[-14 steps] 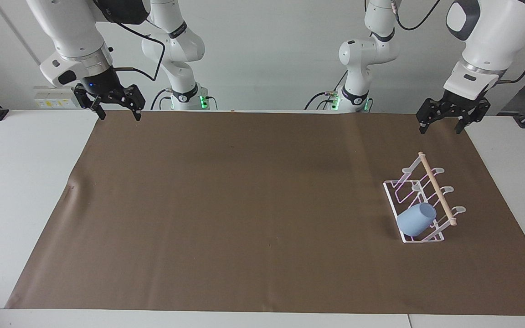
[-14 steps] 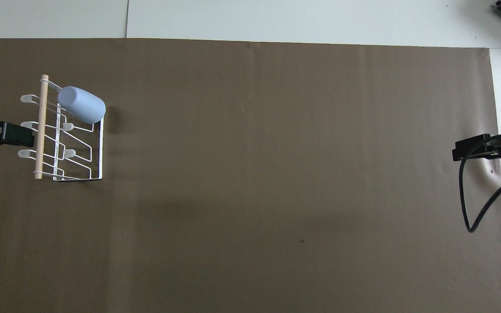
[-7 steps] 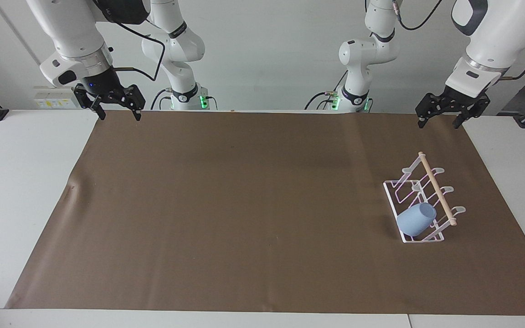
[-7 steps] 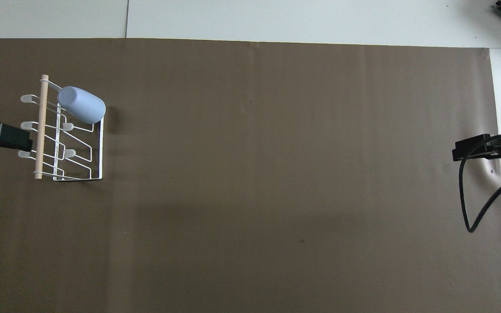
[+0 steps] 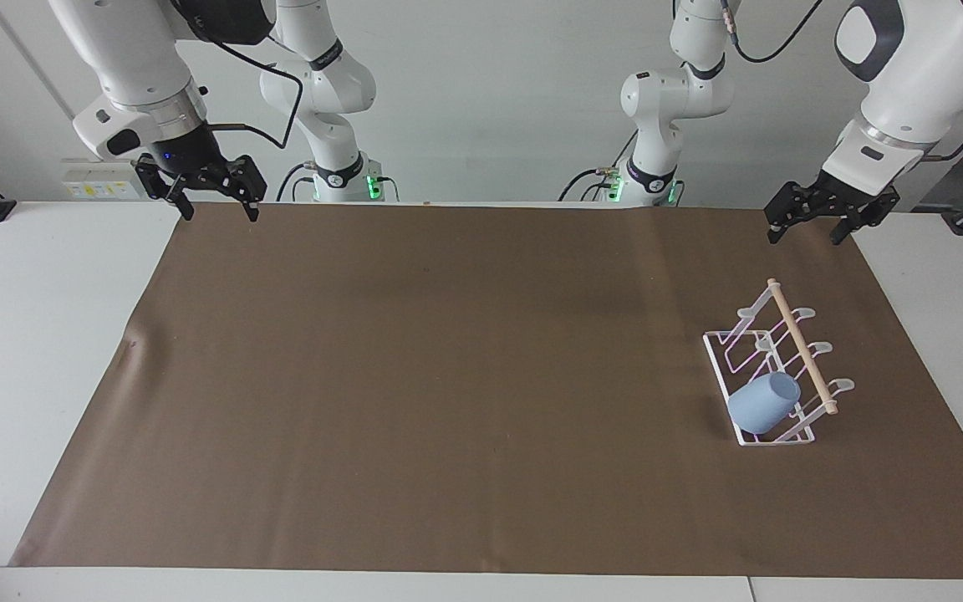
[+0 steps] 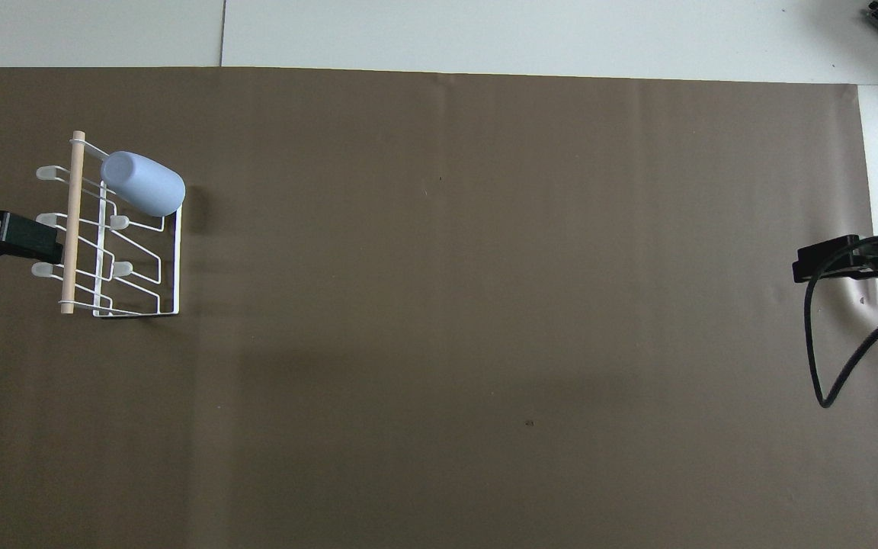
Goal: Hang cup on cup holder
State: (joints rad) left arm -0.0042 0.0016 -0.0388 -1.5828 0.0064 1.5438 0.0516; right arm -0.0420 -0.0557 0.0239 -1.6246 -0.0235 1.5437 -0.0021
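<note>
The light-blue cup (image 5: pixel 761 403) (image 6: pixel 143 183) rests tilted on a prong of the white wire cup holder (image 5: pixel 797 339) (image 6: pixel 177 259), at the holder's end farthest from the robots. Its base faces the wooden rod. The holder stands on the brown mat toward the left arm's end of the table. My left gripper (image 5: pixel 806 237) hangs open and empty above the mat's edge at the robots' end, apart from the holder. Open too, my right gripper (image 5: pixel 221 216) waits above the mat's corner at the right arm's end.
A brown mat (image 5: pixel 448 376) covers most of the white table (image 5: pixel 38 334). A black cable (image 6: pixel 828 366) loops down from the right arm over the mat's edge. Nothing else stands on the mat besides the holder.
The left arm has moved only a little, its gripper shifting slightly. The cup, the holder and the right arm have not moved.
</note>
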